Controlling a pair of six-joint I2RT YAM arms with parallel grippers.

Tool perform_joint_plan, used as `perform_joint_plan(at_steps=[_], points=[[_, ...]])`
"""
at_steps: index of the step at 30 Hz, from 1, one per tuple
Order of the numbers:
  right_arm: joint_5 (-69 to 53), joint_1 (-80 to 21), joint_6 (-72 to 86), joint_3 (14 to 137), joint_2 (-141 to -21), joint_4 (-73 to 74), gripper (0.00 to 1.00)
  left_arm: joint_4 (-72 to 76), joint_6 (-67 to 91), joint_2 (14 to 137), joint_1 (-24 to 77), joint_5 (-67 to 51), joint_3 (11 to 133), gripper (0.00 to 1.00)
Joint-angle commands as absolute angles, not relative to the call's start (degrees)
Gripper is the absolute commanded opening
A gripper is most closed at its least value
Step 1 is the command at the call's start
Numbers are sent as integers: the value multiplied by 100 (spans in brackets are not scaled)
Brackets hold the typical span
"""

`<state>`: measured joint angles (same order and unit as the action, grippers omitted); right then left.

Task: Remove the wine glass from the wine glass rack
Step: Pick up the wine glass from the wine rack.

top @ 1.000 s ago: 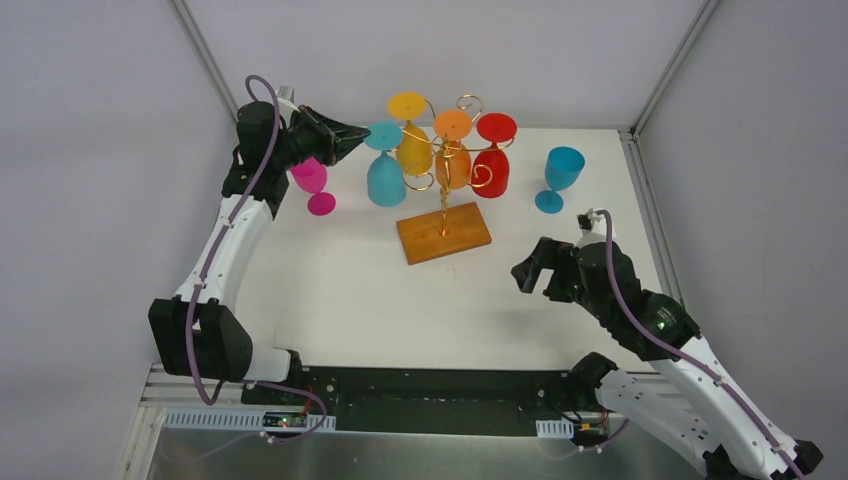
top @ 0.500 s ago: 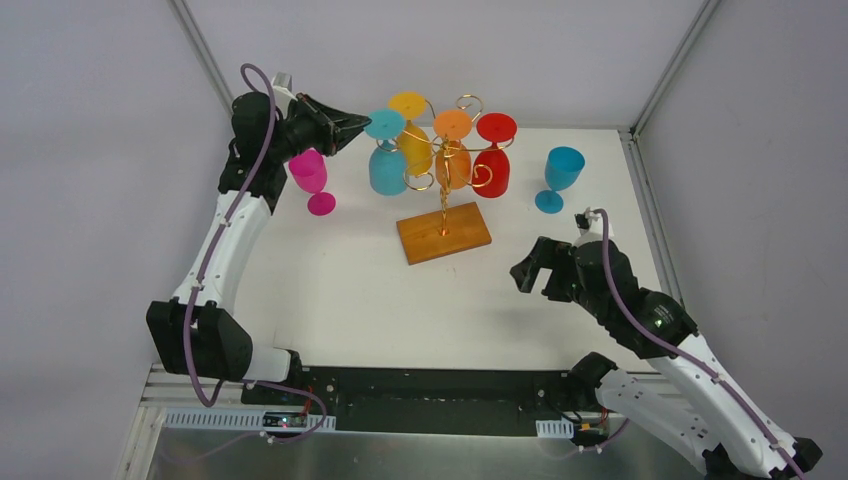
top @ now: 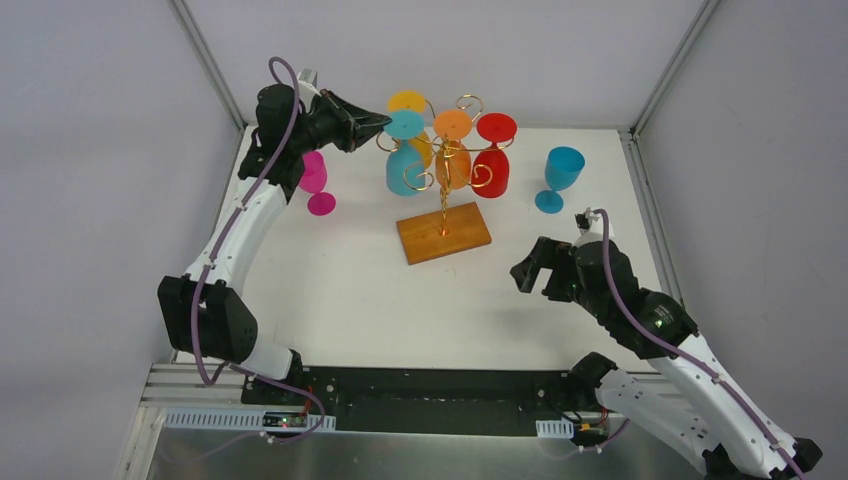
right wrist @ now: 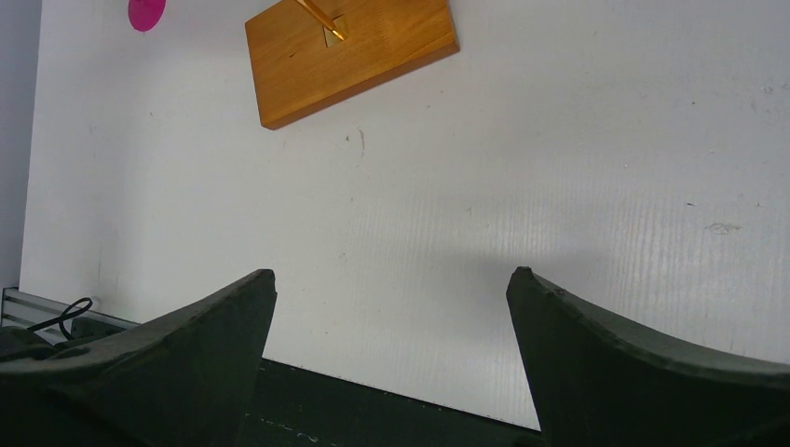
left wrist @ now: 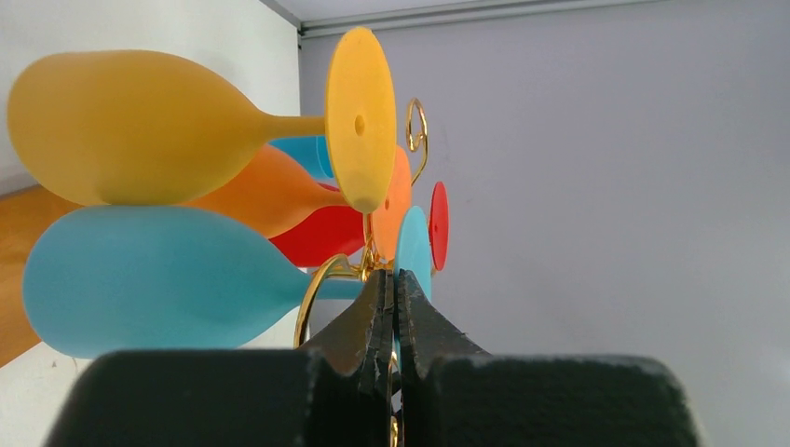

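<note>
The wine glass rack, a gold wire stand (top: 441, 190) on a brown wooden base (top: 443, 233), stands at mid-table with several upside-down glasses hanging on it: light blue (top: 403, 168), yellow (top: 408, 103), orange (top: 453, 124) and red (top: 496, 127). My left gripper (top: 385, 122) is shut on the edge of the light blue glass's round foot. In the left wrist view the gripper (left wrist: 393, 279) pinches that foot (left wrist: 413, 247) beside a gold scroll (left wrist: 321, 279), and the bowl (left wrist: 158, 279) lies left. My right gripper (top: 530, 275) is open and empty, well above the table right of the base.
A magenta glass (top: 315, 180) stands upright under my left arm. A blue glass (top: 561, 172) stands upright at the right, behind my right arm. The right wrist view shows the wooden base (right wrist: 349, 56) and the magenta foot (right wrist: 146, 12). Walls close the table's sides.
My left gripper has moved right and a little up with the light blue glass's foot, carrying the glass toward the rack's centre. The right arm has not moved.
</note>
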<state>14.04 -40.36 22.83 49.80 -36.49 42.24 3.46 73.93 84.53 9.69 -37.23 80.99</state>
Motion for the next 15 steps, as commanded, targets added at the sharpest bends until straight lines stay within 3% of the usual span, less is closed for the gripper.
perform_joint_plan(at_steps=[1,15], points=[[1438,-4018,2173,4961,-3566,4107,99,637,7261,8408,1097,-3817,8381,0],[1355,-4024,2302,4902,-3595,4043,99,408,6866,7771,1099,-4045,7882,0]])
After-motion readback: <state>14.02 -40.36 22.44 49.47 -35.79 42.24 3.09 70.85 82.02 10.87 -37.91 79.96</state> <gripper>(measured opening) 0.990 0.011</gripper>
